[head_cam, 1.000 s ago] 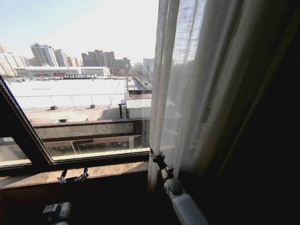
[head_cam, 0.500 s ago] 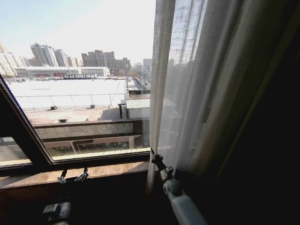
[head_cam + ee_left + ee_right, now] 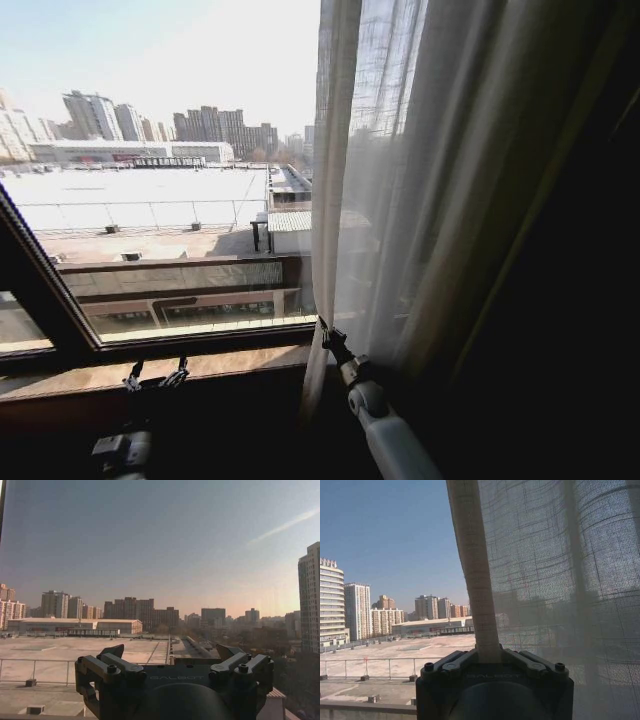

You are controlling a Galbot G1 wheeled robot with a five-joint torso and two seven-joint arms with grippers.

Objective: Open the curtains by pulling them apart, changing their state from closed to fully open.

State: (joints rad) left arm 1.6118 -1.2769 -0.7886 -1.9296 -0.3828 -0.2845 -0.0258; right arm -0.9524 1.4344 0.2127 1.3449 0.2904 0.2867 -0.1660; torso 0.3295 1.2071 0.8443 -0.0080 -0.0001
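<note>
Two grippers sit below the window [image 3: 170,250]: the left gripper [image 3: 155,377], fingers apart, under its sill; the right gripper [image 3: 327,335] clamps the curtains' [image 3: 400,200] leading hem, right of the bare glass.

Upper-floor room, likely residential. Evidence was a large dark-framed window [image 3: 60,310] above a brown wooden sill [image 3: 200,368]. Sheer white pleated curtains [image 3: 400,200] hung alongside, overlooking city rooftops [image 3: 140,195].

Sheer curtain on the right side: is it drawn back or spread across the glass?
Spread across the glass. The sheer curtain hangs over the right part, leaving only the left part of the window bare. The right gripper clamps its hem edge.
</note>
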